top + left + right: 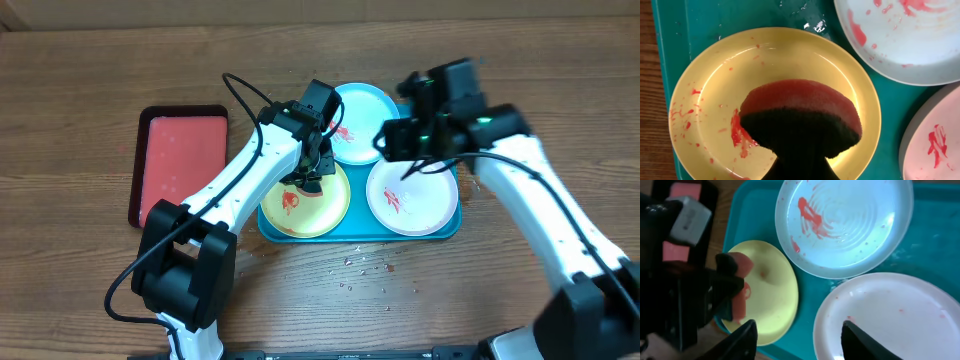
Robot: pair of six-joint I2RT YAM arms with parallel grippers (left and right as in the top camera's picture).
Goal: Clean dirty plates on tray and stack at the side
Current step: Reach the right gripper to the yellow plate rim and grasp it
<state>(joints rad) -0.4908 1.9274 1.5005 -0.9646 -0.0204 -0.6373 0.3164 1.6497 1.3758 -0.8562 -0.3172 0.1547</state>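
The left claw [312, 165], clamped on a red sponge [800, 112], hangs directly over the yellow plate [715, 85] at the tray's [670, 30] near-left corner, so wiping likely means pressing straight down, while the right claw [800, 332] hovers wide open above the white plate [900, 315].

Standing here, I can read no writing, label, brand, number or sign. The large teal-blue plastic tray [355, 229], the round yellow-green plate [326, 206], the round light blue plate [366, 118], the round white plate [418, 200] and the small red tray [185, 160] show plain surfaces. The pale block on the left arm [687, 212] is too blurred to tell.
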